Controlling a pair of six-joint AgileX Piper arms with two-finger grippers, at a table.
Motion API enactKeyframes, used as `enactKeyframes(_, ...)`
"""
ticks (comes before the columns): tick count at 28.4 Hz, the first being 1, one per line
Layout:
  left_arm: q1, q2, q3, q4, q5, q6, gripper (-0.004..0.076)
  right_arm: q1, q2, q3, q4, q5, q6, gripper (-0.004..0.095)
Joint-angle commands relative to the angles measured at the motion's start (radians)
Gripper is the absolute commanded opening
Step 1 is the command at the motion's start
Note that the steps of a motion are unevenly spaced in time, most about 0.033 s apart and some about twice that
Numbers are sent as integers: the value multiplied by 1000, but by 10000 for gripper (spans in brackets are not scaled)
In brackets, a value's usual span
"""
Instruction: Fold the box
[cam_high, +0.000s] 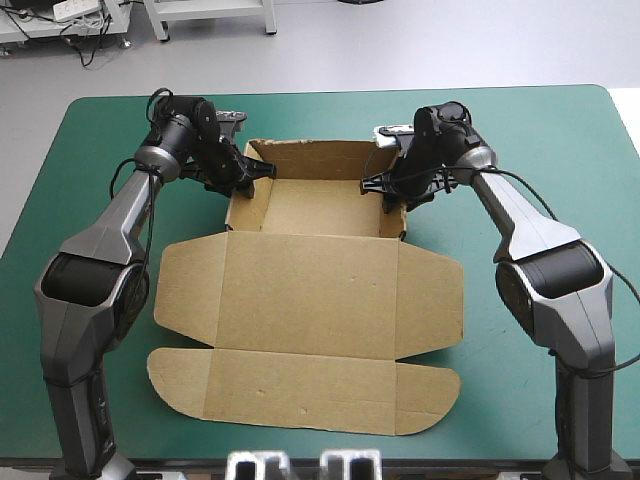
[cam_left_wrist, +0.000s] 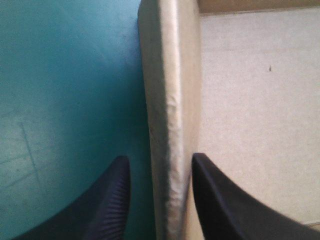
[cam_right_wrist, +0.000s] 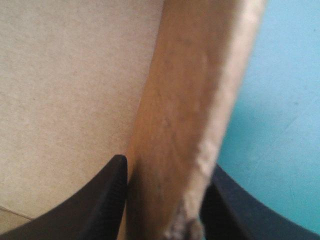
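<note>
From above both grippers can be seen at the box walls. On the wrist views, my left gripper (cam_left_wrist: 159, 157) is open around the left wall of the box (cam_high: 310, 290), and my right gripper (cam_right_wrist: 167, 162) around its right wall. The box sits mid-way across the table (cam_high: 100, 130), far half a tray, lid flat toward the near edge.

No text, label, brand, number or sign can be read in any view, neither on the box (cam_high: 312, 290) nor on the table (cam_high: 560, 130).
</note>
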Motion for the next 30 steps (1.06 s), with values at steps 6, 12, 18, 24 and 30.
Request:
enactKeyframes(6, 3, -64, -29, 1, 52, -7, 392, -12, -77, -137, 5, 28, -21, 428)
enactKeyframes(12, 46, -109, -39, -3, 52, -7, 392, -30, -121, -146, -46, 28, 6, 428)
enactKeyframes(18, 104, -213, -40, -95, 52, -7, 391, -32, -200, -146, -71, 28, 6, 428)
enactKeyframes(24, 110, -409, -40, -223, 52, 8, 372, -32, -265, -146, -13, 28, 1, 428)
enactKeyframes(30, 96, -664, -31, -218, 52, 123, 285, -32, -256, -73, 45, 28, 1, 426)
